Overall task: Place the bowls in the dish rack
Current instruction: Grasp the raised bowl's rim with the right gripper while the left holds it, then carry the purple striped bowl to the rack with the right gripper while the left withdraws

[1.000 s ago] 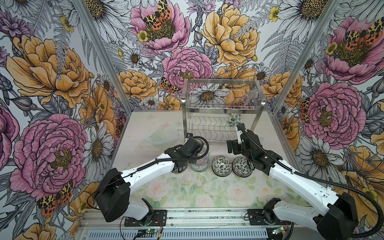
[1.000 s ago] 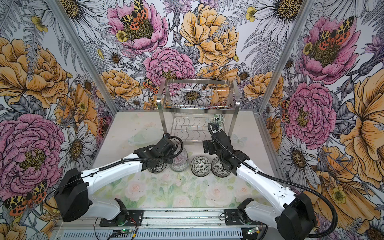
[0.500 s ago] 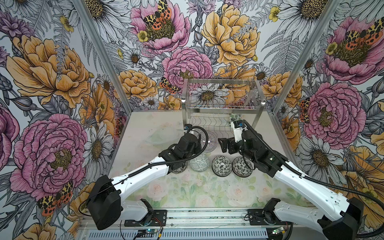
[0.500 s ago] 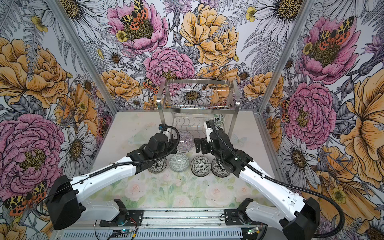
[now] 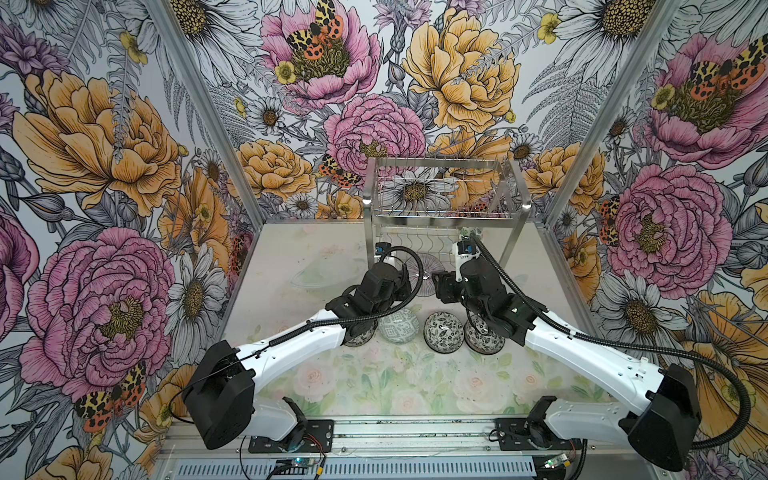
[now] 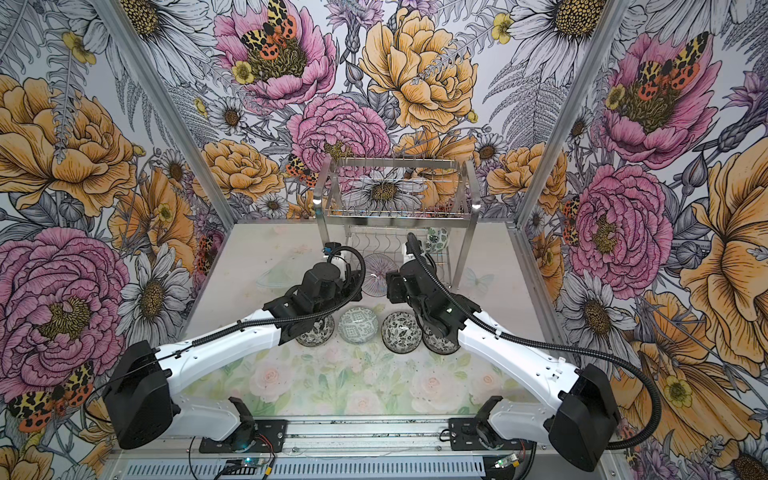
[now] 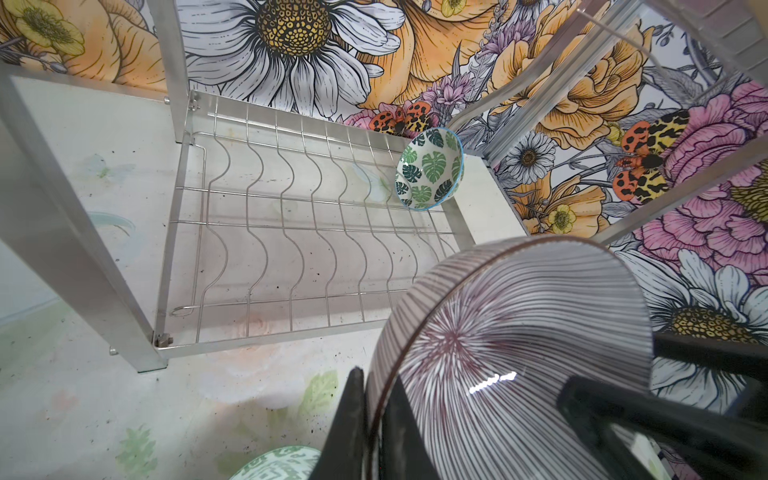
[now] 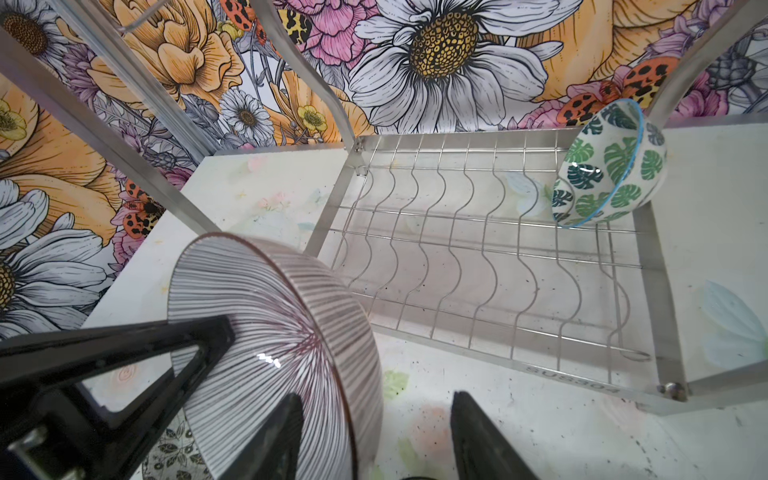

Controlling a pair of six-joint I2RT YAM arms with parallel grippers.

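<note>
Your left gripper: clenched on the striped bowl, at its rim.
Your right gripper: jaws apart at that bowl's opposite rim.
Dish rack: leaf bowl in lower shelf's corner.

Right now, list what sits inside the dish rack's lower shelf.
One leaf-patterned bowl leans at one end of the dish rack; other slots bare. The striped bowl hides a near corner in each wrist view.

The dish rack stands at the table's back, one bowl on its lower shelf (right end). A raised bowl hangs before it; four bowls line up nearer.
</note>
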